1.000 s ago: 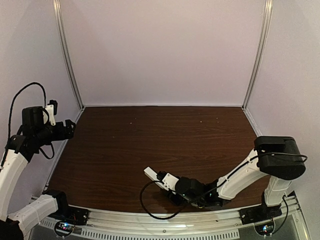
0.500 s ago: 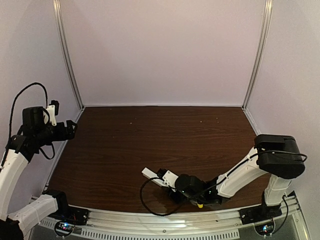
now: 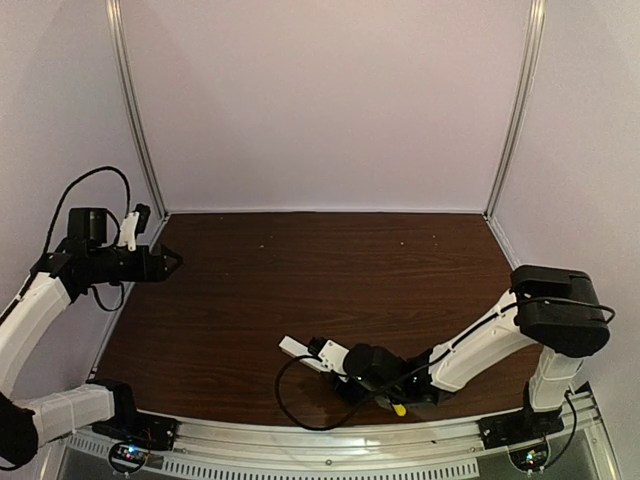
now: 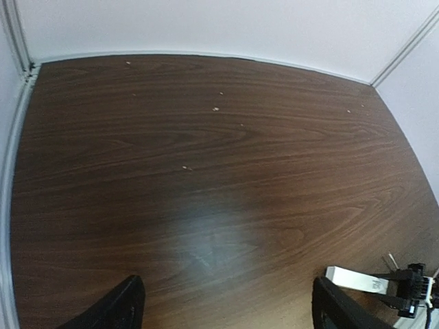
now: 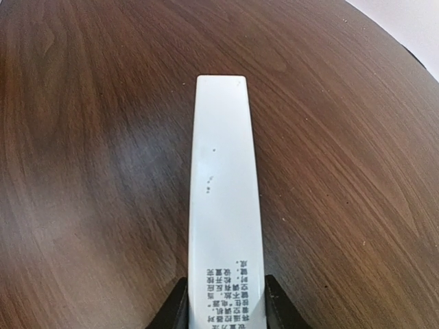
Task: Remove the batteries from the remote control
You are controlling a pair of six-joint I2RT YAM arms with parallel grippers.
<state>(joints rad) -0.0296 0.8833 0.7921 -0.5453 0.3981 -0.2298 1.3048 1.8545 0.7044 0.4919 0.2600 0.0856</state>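
Swinging in from the 9 o'clock wall, the left gripper (image 3: 168,262) now reaches out over the table (image 3: 300,250), where a second ago it hung back by the corner post; the right gripper (image 3: 322,356) has slid its load slightly toward 9 o'clock along the near edge.

That load is the remote control (image 3: 297,349). In the right wrist view the fingers (image 5: 175,310) are clamped on its printed end, and the white bar runs straight out to 12 o'clock just above the wood. No battery recess and no batteries show on the face that is visible, so the compartment may be underneath or hidden in the grip.

The left gripper's fingers (image 4: 120,312) stand wide apart with nothing between them. From it, the remote lies at about 4 o'clock in the overhead view, well apart, its free end aimed between 9 and 10 o'clock — nearly back at the left arm. Judged from that, the left arm would meet it end-on.
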